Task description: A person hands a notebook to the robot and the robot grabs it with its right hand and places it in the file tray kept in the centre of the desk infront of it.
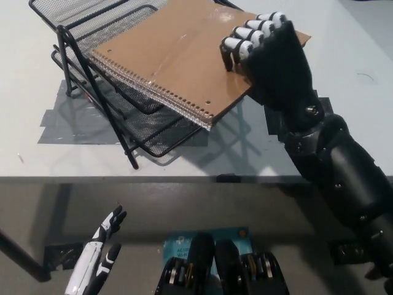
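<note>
My black right hand [267, 52] is shut on the right edge of a brown spiral notebook [178, 55]. The notebook lies tilted over the black wire-mesh file tray [153, 132], its spiral edge facing the front left, covering most of the upper tier. Whether it rests on the mesh or hangs just above it I cannot tell. My white left hand [98, 261] hangs below the desk edge at the lower left, open and holding nothing.
Grey tape [61, 123] marks the desk under the tray's left side. A black square patch [279, 126] on the desk is mostly hidden by my right forearm. The desk's front edge [184, 179] runs across the picture's middle.
</note>
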Available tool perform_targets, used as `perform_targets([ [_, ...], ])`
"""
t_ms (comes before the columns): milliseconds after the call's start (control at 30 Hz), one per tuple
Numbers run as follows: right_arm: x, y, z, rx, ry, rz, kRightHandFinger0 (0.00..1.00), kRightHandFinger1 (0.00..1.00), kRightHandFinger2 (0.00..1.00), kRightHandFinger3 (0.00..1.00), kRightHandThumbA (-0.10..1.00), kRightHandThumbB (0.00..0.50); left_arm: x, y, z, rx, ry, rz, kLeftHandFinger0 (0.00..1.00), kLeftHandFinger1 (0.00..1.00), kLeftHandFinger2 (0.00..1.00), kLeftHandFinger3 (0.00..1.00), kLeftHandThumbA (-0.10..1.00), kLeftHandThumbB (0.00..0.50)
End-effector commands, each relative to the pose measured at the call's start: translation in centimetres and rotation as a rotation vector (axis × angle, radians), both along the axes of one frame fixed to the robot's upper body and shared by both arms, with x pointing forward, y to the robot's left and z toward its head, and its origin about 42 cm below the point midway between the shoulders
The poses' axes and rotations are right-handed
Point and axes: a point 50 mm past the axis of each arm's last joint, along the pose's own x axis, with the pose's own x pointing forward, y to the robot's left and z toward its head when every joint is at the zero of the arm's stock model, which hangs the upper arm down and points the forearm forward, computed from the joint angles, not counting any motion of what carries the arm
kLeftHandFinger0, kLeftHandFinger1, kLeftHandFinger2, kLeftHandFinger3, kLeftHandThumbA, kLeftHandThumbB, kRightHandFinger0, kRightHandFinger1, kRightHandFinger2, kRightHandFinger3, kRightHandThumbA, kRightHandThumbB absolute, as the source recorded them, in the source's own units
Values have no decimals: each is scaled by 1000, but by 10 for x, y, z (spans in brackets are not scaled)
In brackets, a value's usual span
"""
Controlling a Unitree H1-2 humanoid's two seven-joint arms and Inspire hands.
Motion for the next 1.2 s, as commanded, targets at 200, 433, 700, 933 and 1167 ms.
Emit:
perform_targets([
  [200, 14, 17, 46, 69, -209, 39, 0, 0, 59, 98, 857, 0, -5, 0, 3, -1, -36, -26, 1000, 1000, 1000, 1000, 1000, 348],
  [433, 26, 23, 39, 147, -147, 5, 0, 0, 175, 148, 800, 0, -6, 0, 2, -15, -31, -21, 1000, 1000, 1000, 1000, 1000, 352],
  [700, 35, 28, 39, 226, -123, -17, 0, 0, 212, 177, 836, 0, -6, 1, 3, -21, -26, -21, 1000, 1000, 1000, 1000, 1000, 357],
  [933, 35, 29, 47, 363, -89, -70, 0, 0, 83, 42, 916, 0, -8, 0, 2, -7, -35, -15, 1000, 1000, 1000, 1000, 1000, 341],
  [1167, 38, 31, 41, 408, -43, -62, 0, 0, 76, 32, 871, 0, -8, -1, 4, -18, -20, -20, 1000, 1000, 1000, 1000, 1000, 358],
])
